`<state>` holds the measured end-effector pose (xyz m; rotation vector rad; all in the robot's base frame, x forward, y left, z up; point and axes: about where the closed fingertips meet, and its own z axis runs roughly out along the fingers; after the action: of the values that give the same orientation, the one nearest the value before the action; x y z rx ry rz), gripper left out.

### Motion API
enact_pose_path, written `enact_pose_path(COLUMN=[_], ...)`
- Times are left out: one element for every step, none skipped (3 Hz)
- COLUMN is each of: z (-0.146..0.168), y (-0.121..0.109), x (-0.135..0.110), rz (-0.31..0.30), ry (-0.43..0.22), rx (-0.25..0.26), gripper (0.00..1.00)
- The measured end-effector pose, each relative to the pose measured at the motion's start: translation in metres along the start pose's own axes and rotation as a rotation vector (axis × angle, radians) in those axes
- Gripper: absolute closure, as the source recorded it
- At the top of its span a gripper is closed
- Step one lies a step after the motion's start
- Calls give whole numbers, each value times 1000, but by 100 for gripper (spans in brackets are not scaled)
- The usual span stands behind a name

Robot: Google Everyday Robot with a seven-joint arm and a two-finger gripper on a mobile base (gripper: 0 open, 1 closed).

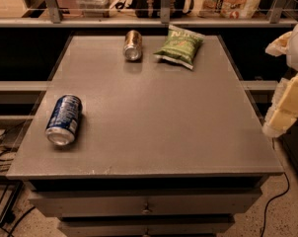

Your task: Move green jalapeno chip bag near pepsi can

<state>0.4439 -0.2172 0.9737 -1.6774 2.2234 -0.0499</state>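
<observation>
The green jalapeno chip bag (180, 44) lies flat at the far right of the grey table (154, 117). The pepsi can (64, 119), blue with white markings, lies on its side near the table's left front edge. The two are far apart, on opposite corners. My gripper (286, 105) hangs at the right edge of the view, beside the table's right side and off its top. It is well away from both the bag and the can, and nothing shows in it.
A brownish-gold can (132, 44) lies on its side at the far middle, just left of the bag. Behind the table runs a shelf with a railing (164, 4) and packages. Cables lie on the floor at the left and at the right.
</observation>
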Motion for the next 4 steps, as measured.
enact_pose_path(z=[20,41,62,80], y=[-13,-37,-70,-108], x=[-3,-13,-30,-50], rz=[66,132,205,268], ry=[-83,-166,-242,-311], rx=[-13,-4,8,27], gripper=[0,0,0,0])
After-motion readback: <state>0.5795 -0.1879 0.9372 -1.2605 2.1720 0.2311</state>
